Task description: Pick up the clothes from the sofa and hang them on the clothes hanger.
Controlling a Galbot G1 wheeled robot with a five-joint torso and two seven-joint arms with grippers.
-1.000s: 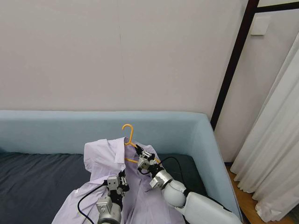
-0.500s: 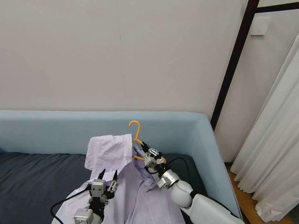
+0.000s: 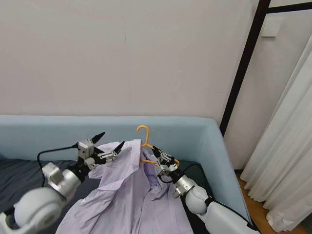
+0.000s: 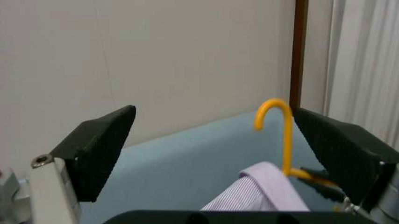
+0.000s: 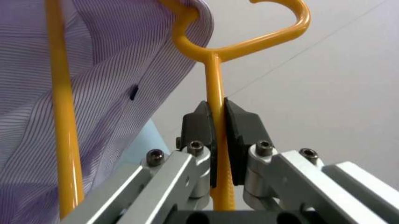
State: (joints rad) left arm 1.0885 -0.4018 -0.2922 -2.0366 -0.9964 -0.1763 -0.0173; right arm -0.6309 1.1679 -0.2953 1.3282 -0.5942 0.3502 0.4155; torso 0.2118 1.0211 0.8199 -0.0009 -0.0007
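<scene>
The lilac shirt (image 3: 127,197) is half lifted off the sofa (image 3: 48,132). Its collar end is draped on the yellow hanger (image 3: 146,140), and the rest falls in folds to the dark seat cushion (image 3: 27,183), where the hem lies spread out. In the head view the hanger's hook stands up in front of the pale blue sofa back, a little to the right of the shirt's highest fold.

The right gripper (image 3: 164,162) reaches up from below and holds the hanger. In the right wrist view its two dark pads (image 5: 199,128) are pinched narrow on the thin yellow shoulder arm just under the hook, and striped cloth hangs over the hanger's other arm beside it.

The left gripper (image 3: 113,138) hovers at the shirt's upper edge, on the robot's left of the hanger, with its fingers spread wide and holding nothing. One fingertip lies over the edge of the cloth in the head view (whether it touches the cloth cannot be told). From the left wrist camera, the hook and a bit of striped collar show farther off, between the two black fingers (image 4: 100,149).

A plain wall rises behind the sofa, with a dark door frame (image 3: 242,73) and a white curtain (image 3: 287,146) to the right.
</scene>
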